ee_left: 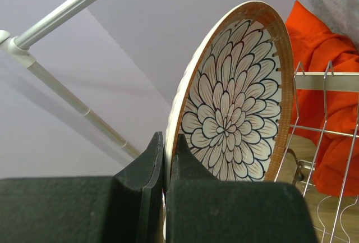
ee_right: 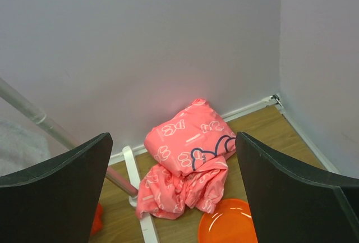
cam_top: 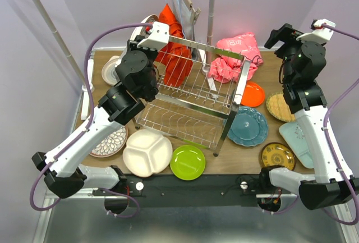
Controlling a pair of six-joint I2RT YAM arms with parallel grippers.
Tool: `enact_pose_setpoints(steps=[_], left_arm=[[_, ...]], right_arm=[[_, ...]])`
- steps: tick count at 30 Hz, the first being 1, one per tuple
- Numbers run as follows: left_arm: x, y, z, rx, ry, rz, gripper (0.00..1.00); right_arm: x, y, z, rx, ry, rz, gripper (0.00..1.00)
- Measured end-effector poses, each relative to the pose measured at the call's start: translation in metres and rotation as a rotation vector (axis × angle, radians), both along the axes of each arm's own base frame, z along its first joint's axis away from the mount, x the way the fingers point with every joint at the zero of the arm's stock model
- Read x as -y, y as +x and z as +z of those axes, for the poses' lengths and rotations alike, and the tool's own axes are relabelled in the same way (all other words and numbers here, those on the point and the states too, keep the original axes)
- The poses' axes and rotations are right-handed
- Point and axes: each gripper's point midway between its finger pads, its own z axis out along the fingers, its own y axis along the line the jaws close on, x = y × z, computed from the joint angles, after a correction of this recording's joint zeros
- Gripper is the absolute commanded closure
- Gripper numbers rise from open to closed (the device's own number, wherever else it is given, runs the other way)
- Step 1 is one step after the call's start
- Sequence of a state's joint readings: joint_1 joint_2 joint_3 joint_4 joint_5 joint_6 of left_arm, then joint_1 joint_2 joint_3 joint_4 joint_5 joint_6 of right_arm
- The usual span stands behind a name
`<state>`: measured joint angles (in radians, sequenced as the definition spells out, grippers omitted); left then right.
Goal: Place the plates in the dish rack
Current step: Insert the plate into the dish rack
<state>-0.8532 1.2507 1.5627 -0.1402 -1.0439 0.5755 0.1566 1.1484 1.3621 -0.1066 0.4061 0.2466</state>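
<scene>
The left pincer [ee_left: 167, 148] is clamping the lower rim of a round white plate with a dark petal pattern and brown edge [ee_left: 230, 114], holding it on edge just beside the top rail of the shiny steel wire dish rack [cam_top: 196, 86], at its far-left corner. The right pincer [ee_right: 173, 139] is hanging wide apart and empty above a crumpled pink printed cloth [ee_right: 188, 153] and a round orange plate [ee_right: 227, 223]. A white divided plate [cam_top: 147, 152], a lime green plate [cam_top: 188, 162] and a scalloped teal plate [cam_top: 247, 125] are lying flat on the wooden tabletop [cam_top: 235, 164] near the rack.
</scene>
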Motion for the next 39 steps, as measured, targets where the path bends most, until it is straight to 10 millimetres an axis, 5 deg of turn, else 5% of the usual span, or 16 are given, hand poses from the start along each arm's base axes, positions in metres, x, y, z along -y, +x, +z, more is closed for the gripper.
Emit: enact_pose_setpoints(steps=[6, 19, 33, 39], left_arm=[[-0.002, -0.001, -0.001, 0.001, -0.008, 0.003, 1.00], [-0.005, -0.007, 0.001, 0.003, -0.027, 0.009, 0.70], [-0.016, -0.019, 0.027, 0.071, -0.138, 0.000, 0.55], [-0.023, -0.028, 0.053, 0.134, -0.239, -0.025, 0.47]], right_arm=[[0.000, 0.000, 0.000, 0.000, 0.000, 0.000, 0.00], [0.001, 0.000, 0.000, 0.002, 0.007, 0.002, 0.00], [0.001, -0.001, 0.001, 0.005, 0.008, 0.007, 0.00], [-0.002, 0.000, 0.001, 0.003, 0.006, 0.020, 0.00]])
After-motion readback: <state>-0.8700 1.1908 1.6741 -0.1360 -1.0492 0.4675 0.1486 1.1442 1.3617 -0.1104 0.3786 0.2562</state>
